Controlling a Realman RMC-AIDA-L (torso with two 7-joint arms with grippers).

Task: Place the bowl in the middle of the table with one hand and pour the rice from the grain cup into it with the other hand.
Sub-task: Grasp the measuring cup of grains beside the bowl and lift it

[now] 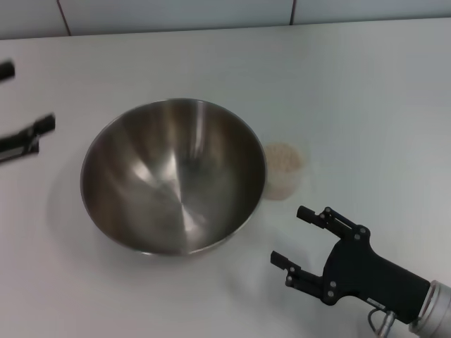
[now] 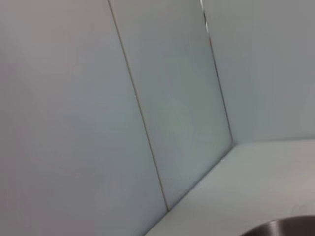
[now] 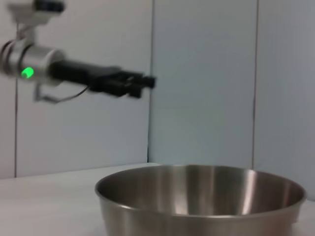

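Observation:
The steel bowl [image 1: 173,176] stands upright near the middle of the white table [image 1: 352,84] and holds nothing. It also shows in the right wrist view [image 3: 202,196], and its rim shows in the left wrist view [image 2: 288,227]. The grain cup [image 1: 283,171] stands just right of the bowl, close to its rim, with rice [image 1: 282,156] in it. My right gripper [image 1: 290,236] is open and empty, in front of the cup and pointing toward the bowl. My left gripper [image 1: 25,98] is open and empty at the left edge, clear of the bowl. It also shows in the right wrist view [image 3: 145,83], raised above the table.
A tiled grey-white wall [image 1: 176,14] runs along the table's far edge and also fills the left wrist view [image 2: 172,98]. Bare tabletop lies behind the bowl and to the right of the cup.

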